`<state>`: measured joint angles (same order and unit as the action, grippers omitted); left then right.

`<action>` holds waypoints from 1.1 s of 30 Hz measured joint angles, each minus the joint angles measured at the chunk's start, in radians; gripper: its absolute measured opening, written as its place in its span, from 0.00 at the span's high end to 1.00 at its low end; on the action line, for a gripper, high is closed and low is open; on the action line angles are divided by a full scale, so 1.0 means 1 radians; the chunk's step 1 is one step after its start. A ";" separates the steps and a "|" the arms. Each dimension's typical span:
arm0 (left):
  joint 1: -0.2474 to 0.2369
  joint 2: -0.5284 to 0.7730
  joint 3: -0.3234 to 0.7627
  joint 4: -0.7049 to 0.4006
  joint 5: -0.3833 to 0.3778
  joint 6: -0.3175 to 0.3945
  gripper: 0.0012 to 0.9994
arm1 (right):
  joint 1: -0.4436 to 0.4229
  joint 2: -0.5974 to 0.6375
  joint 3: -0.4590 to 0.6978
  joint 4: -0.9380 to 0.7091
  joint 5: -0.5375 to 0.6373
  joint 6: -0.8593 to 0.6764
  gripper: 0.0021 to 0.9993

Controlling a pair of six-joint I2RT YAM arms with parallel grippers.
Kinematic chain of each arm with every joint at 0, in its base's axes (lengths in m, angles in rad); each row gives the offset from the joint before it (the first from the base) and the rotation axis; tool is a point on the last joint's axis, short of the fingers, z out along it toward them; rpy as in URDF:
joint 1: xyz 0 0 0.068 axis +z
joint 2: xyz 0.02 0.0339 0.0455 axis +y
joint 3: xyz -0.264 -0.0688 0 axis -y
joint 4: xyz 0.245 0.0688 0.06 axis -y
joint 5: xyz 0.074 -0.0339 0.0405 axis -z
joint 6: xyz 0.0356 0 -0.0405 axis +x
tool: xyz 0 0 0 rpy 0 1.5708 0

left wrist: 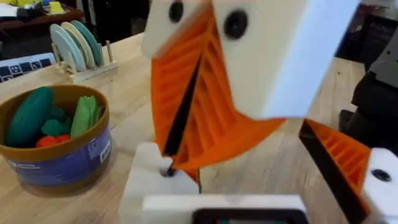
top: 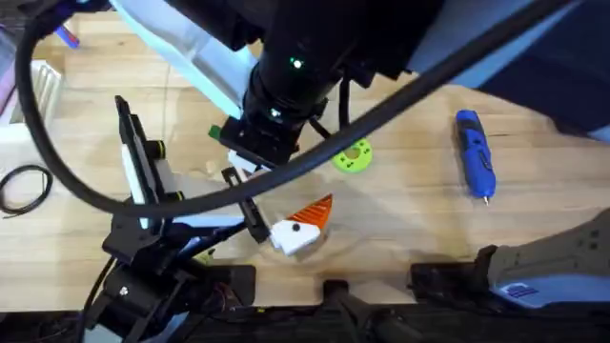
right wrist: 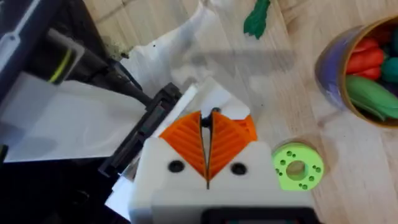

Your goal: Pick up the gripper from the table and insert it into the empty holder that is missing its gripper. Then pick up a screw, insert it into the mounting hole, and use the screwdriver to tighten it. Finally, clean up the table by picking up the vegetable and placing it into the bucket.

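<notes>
My right gripper [right wrist: 207, 149] is shut, its orange ribbed pads pressed together on the white finger piece [right wrist: 249, 129]. In the left wrist view my right gripper's fingers hang close in front, their tips meeting the white finger [left wrist: 149, 180] piece at my left gripper [left wrist: 249, 183], which stands open. The other left finger [left wrist: 342, 162] carries an orange pad. Overhead, the left gripper [top: 294, 231] sits near the front middle under the right arm. The blue screwdriver [top: 475, 152] lies to the right. The green vegetable [right wrist: 256, 18] lies on the table [top: 410, 210] near the bucket [left wrist: 59, 155].
A lime-green disc [top: 353, 157] lies beside the grippers. The bucket holds green and orange toys. A rack of plates [left wrist: 78, 46] stands behind it. A black cable loop [top: 24, 186] lies at the left edge. The right arm's dark bulk [top: 295, 67] covers the table's middle back.
</notes>
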<state>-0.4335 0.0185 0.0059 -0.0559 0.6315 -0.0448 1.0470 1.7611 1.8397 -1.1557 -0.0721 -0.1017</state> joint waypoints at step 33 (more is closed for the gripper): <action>0.000 0.000 0.000 0.000 0.000 0.008 0.01 | -0.175 -0.097 0.020 0.009 0.003 0.081 0.02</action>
<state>-0.4335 0.0185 0.0059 -0.0555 0.6312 -0.0372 0.8721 1.6641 1.8600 -1.1463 -0.0689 -0.0209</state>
